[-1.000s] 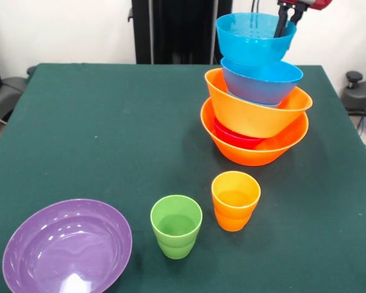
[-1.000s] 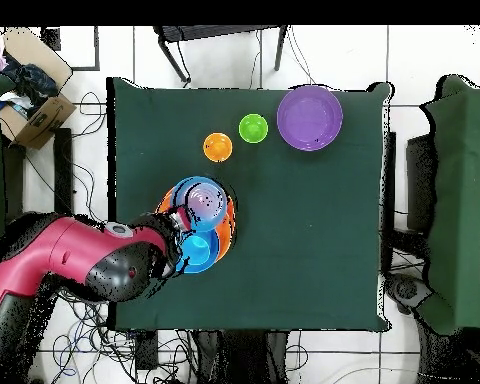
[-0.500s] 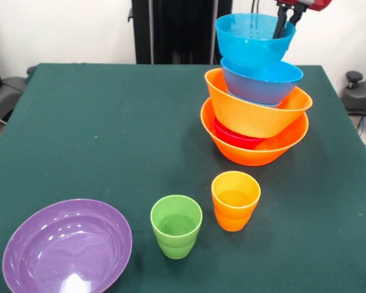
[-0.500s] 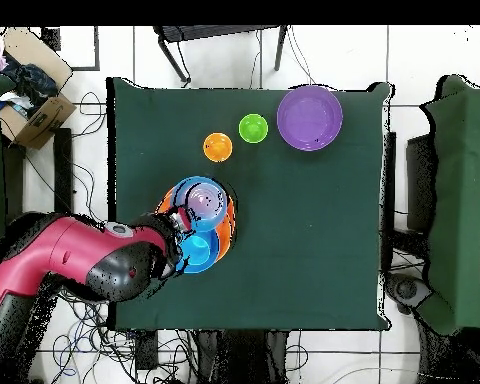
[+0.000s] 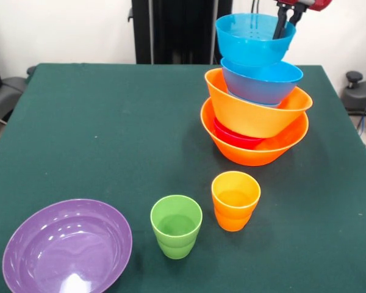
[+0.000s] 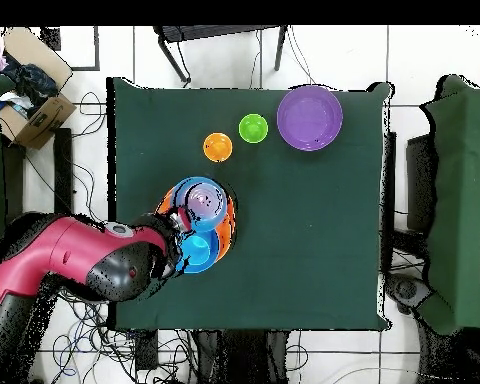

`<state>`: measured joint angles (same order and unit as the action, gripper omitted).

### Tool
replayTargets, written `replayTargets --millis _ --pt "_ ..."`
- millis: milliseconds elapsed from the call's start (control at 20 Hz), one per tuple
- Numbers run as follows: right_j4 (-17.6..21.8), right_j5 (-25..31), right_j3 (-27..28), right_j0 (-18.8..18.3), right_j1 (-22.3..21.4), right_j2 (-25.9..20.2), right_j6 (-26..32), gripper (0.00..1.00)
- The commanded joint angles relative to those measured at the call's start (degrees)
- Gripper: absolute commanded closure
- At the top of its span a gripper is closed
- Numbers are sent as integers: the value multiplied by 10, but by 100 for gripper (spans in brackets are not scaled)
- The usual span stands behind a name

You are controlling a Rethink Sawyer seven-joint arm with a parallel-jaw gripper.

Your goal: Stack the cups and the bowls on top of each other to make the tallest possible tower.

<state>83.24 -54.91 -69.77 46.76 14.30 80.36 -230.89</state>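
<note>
The tower [image 5: 254, 116] stands at the table's right. Its base is a large orange bowl [image 5: 256, 154] holding a small red bowl [image 5: 235, 138]. Above them sit a tilted orange bowl [image 5: 250, 115], a blue bowl [image 5: 262, 82] and a lighter blue bowl [image 5: 254, 39] on top. My gripper [image 5: 288, 21] is closed over the top bowl's far rim, one finger inside and one outside. An orange cup [image 5: 235, 200], a green cup [image 5: 176, 226] and a wide purple bowl [image 5: 67, 247] stand apart on the near side. From overhead, the tower [image 6: 199, 208] lies beside my arm [image 6: 94, 265].
The dark green table [image 5: 110, 134] spreads wide to the left of the tower. In the overhead view a cardboard box [image 6: 34, 115] sits on the floor past the table's left edge, with cables around it.
</note>
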Motion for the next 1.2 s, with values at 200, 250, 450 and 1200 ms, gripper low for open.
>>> replayTargets --millis 200,250,450,1200 --pt "5 -60 28 0 10 -114 -71 100" --pt "6 -63 27 0 10 -115 -72 100" --pt "4 -63 26 0 10 -119 -70 100" --pt "-16 -13 35 -12 13 -132 -40 100"
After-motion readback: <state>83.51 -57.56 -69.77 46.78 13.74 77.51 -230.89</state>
